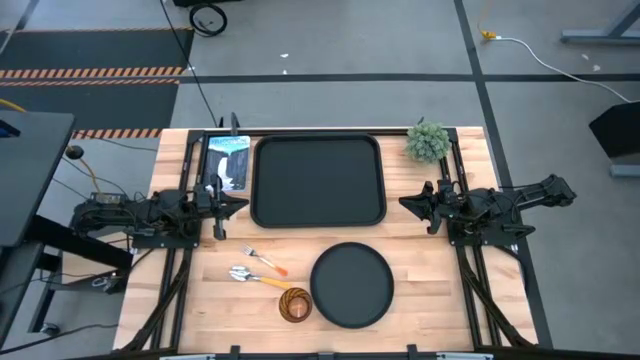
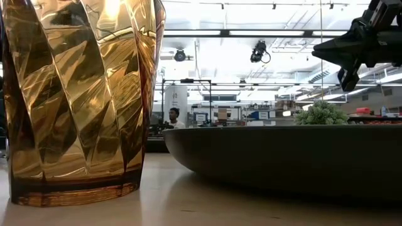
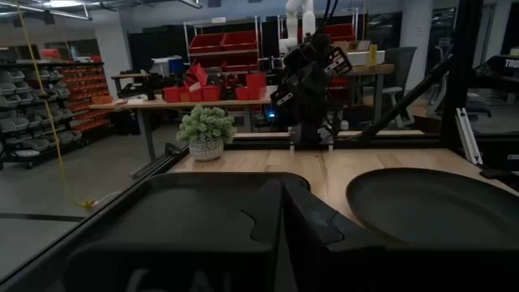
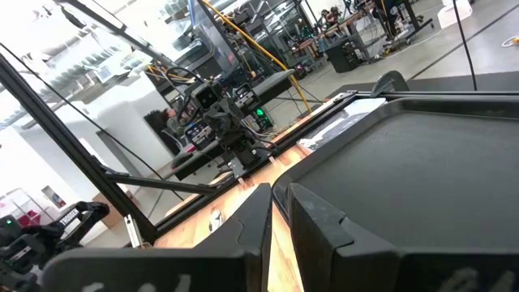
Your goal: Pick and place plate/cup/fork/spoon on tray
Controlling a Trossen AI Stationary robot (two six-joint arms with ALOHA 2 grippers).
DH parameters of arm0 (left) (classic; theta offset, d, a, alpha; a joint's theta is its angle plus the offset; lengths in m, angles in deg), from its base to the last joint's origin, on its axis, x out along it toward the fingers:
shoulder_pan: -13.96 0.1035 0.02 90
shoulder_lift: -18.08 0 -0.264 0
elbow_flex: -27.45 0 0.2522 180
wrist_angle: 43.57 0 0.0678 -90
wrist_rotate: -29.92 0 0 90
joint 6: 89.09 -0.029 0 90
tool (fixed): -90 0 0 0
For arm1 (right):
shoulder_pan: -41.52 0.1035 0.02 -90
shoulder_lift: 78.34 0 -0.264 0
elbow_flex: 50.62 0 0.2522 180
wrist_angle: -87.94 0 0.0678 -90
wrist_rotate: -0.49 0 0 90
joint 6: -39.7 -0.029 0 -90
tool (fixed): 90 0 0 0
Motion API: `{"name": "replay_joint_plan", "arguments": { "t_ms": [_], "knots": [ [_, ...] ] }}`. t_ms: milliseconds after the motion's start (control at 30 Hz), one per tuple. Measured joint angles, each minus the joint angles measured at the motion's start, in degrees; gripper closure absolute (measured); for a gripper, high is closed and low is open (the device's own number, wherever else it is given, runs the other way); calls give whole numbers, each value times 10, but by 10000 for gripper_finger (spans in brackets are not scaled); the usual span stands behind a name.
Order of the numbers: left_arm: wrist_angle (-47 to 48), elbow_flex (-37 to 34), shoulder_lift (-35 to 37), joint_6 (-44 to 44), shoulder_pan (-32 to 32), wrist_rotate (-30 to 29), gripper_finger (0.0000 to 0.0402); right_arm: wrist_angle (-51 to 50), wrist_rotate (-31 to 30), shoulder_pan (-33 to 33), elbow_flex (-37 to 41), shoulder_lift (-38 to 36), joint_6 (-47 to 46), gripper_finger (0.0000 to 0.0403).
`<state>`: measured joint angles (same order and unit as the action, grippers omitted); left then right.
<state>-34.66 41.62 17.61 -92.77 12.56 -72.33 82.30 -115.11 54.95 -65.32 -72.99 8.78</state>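
The black rectangular tray (image 1: 318, 180) lies flat at the table's far middle. The round black plate (image 1: 351, 285) lies flat near the front edge, and the amber ribbed cup (image 1: 295, 304) stands upright just left of it. The orange-handled fork (image 1: 262, 260) and the spoon (image 1: 255, 277) lie flat on the wood left of the plate. My left gripper (image 1: 240, 205) is shut and empty at the tray's left edge. My right gripper (image 1: 405, 203) is slightly open and empty at the tray's right edge. The low view shows the cup (image 2: 81, 100) and the plate (image 2: 282, 157) close up.
A fuzzy green plant ball (image 1: 428, 142) stands at the far right corner, beside the tray. A blue-white picture card (image 1: 228, 160) lies left of the tray. Bare wood shows between the tray and the plate. A person shows in the room beyond the table (image 2: 174, 117).
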Motion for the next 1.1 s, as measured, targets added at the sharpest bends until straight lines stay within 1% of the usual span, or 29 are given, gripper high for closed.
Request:
{"name": "replay_joint_plan", "arguments": {
  "t_ms": [67, 100, 167, 233, 333, 400, 433, 467, 567, 600, 700, 733, 767, 933, 1033, 1100],
  "knots": [
    [0, 0, 0, 0, 0, 0, 379, 1, -5, 0, 0, 0, 16, 353],
    [0, 0, 0, 0, 0, 0, 379, 5, -20, -1, 0, 0, 41, 353],
    [0, 0, 0, 0, 0, 0, 379, 30, -70, -4, 0, 0, 102, 353],
    [0, 0, 0, 0, 0, 0, 379, 66, -122, -7, 0, 0, 130, 353],
    [0, 0, 0, 0, 0, 0, 379, 131, -206, -17, 0, 0, 137, 353],
    [-3, 0, 0, 0, 0, 0, 379, 158, -222, -27, 0, 0, 109, 353],
    [-5, 0, 0, 0, 0, 0, 379, 165, -216, -32, 0, 0, 99, 353],
    [-7, 0, 0, 0, 0, 0, 379, 167, -196, -38, 0, 0, 90, 353],
    [-8, 0, 0, 8, 0, 0, 379, 177, -103, -59, 0, 18, 72, 353],
    [-9, 0, 0, 40, -1, 1, 379, 192, -82, -67, 0, 28, 71, 353],
    [-9, 0, 0, 199, -4, 0, 379, 236, -54, -91, -3, 66, 79, 353],
    [-9, 0, 0, 234, -4, 0, 379, 236, -46, -99, -9, 80, 84, 353],
    [-10, 0, 0, 250, -3, -3, 379, 236, -37, -107, -17, 95, 88, 353],
    [-23, 0, 0, 241, -3, -58, 379, 238, 31, -135, -65, 178, 108, 353],
    [-26, 0, 0, 241, -3, -64, 379, 239, 75, -144, -102, 239, 134, 353],
    [-38, 0, 0, 239, -3, -64, 379, 238, 89, -148, -127, 282, 147, 353]
  ]
}}
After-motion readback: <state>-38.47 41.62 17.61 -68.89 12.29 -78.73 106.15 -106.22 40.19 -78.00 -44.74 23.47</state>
